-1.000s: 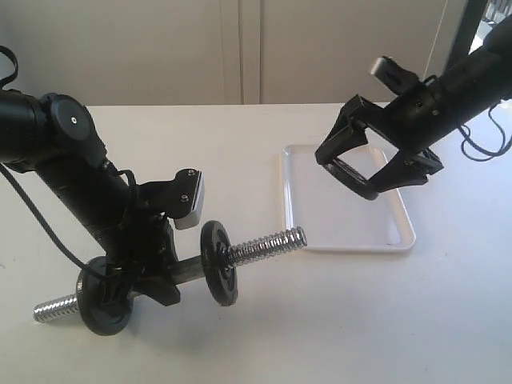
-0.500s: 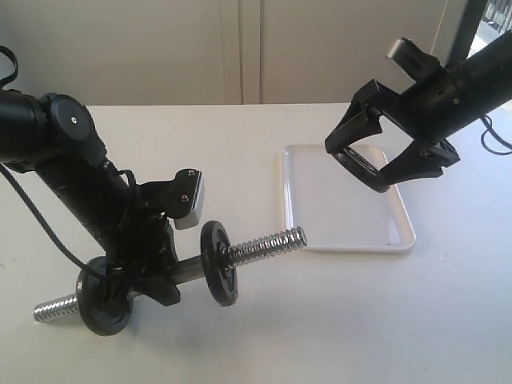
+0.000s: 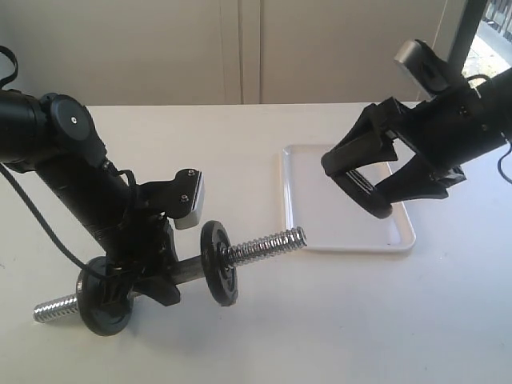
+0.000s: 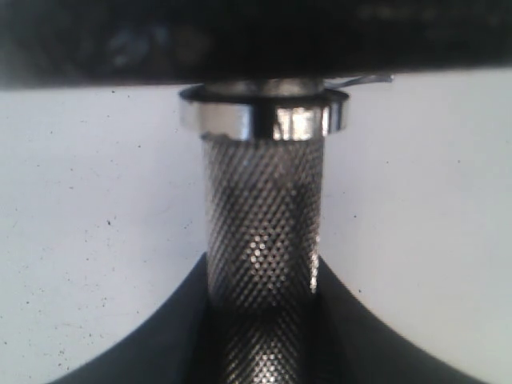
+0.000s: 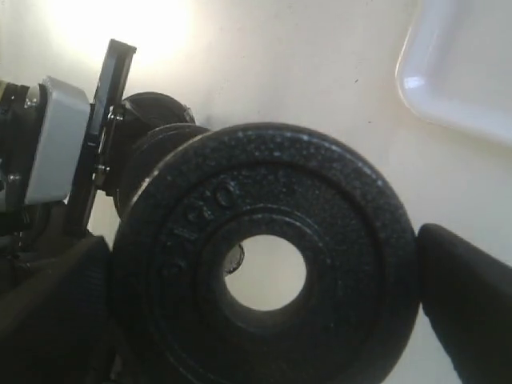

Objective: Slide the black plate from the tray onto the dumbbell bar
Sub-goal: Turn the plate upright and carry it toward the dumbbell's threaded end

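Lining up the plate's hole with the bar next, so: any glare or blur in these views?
Exterior view: sharp, evenly lit, soft shadow under the bar. Left wrist view: bar's knurling sharp, dark disc at its end blurred. Right wrist view: plate sharp, glare whites out the table behind it.

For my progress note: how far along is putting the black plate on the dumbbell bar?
Done: the black plate is off the tray, gripped in the right gripper above it. In hand: the left gripper holds the dumbbell bar at its middle. Remaining: carrying the plate to the threaded end and sliding it on.
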